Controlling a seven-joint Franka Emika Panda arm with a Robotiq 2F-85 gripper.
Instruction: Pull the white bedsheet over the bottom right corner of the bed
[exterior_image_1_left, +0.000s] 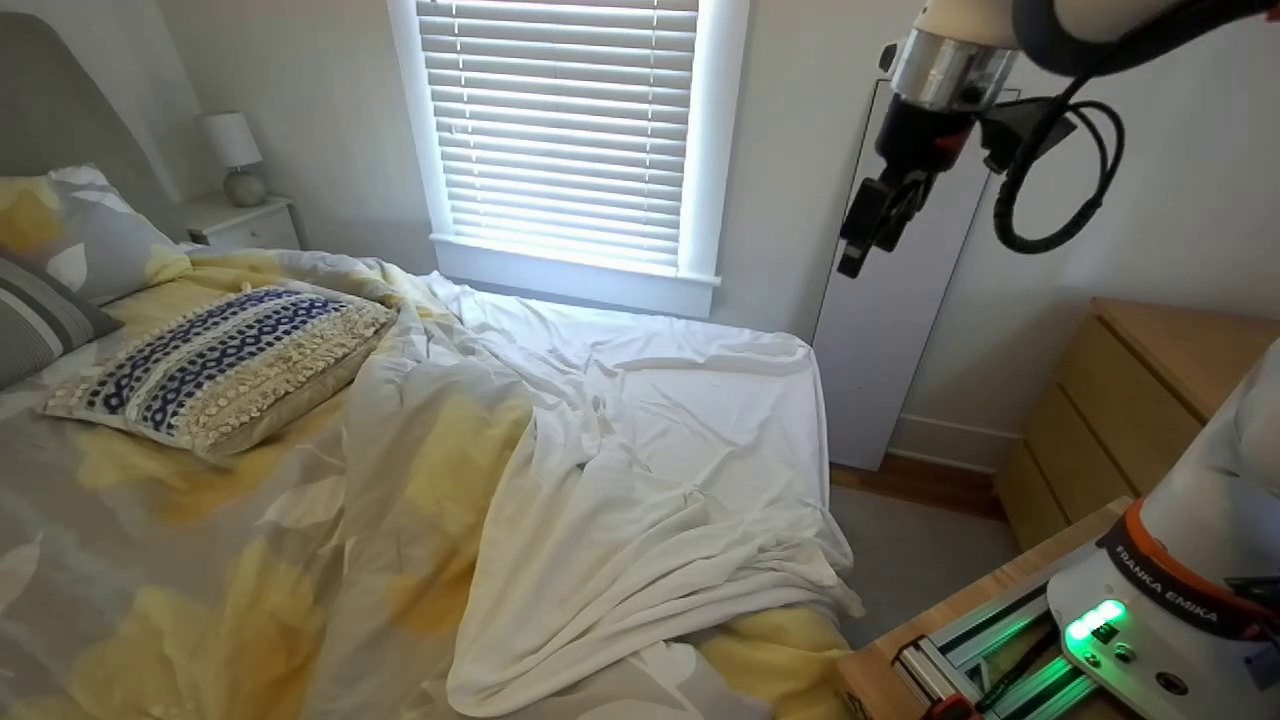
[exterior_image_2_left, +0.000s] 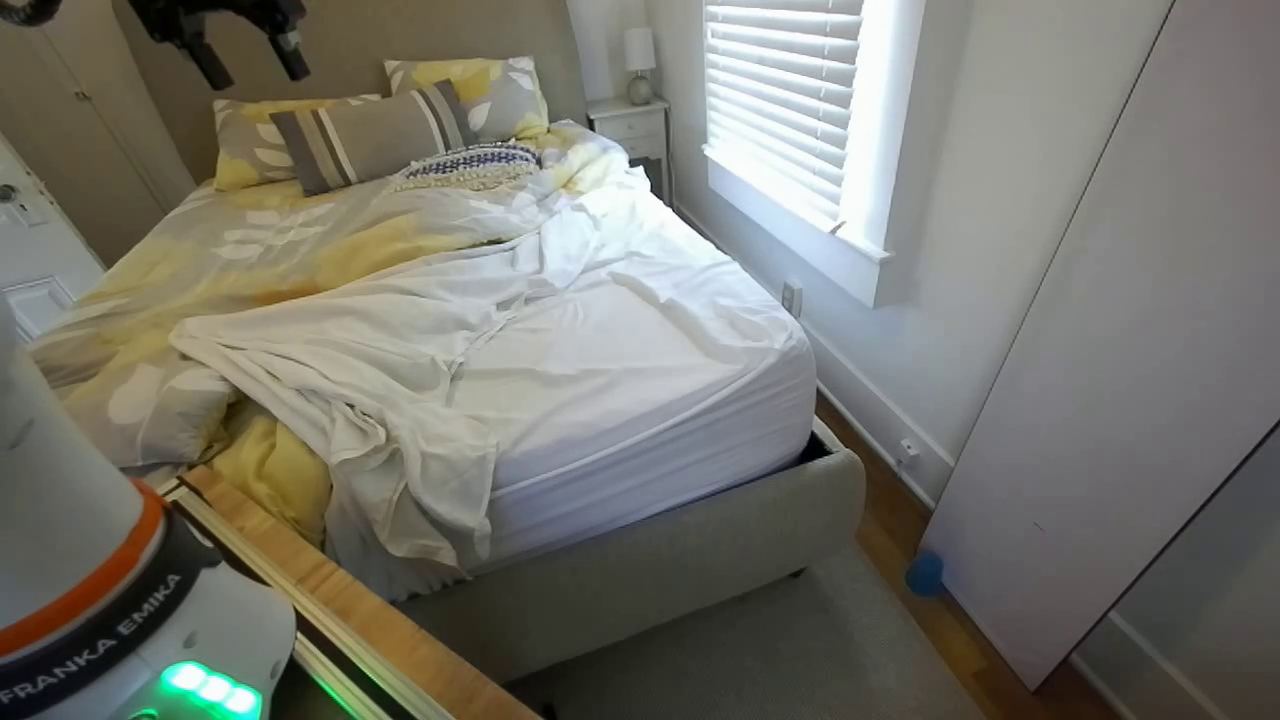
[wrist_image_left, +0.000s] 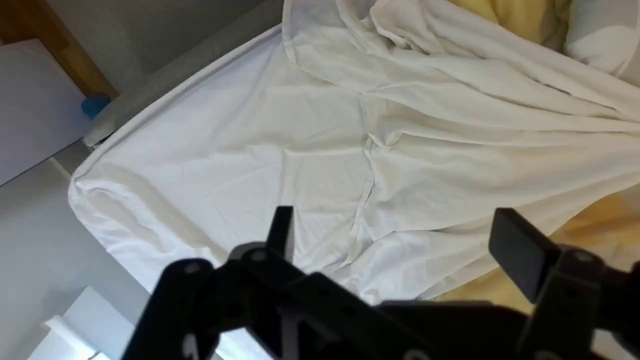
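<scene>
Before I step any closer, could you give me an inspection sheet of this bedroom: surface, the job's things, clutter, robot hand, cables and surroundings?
Surface: bed, with a rumpled yellow-and-white cover.
Job's things: white bedsheet, heavily wrinkled, partly lying over the cover.
Clutter: patterned pillow on the bed; small blue object by the tall white panel.
Hand: open above the bed, holding nothing.
Cables: black cable looping near the hand.
Surroundings: lowered window blinds, wooden dresser, bedside lamp.

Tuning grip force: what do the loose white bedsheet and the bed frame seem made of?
White bedsheet: thin matte fabric, perhaps cotton; drapes in soft folds, fibre unclear.
Bed frame: matte grey, likely fabric upholstery; rounded, padded-looking corner, no sheen.
</scene>
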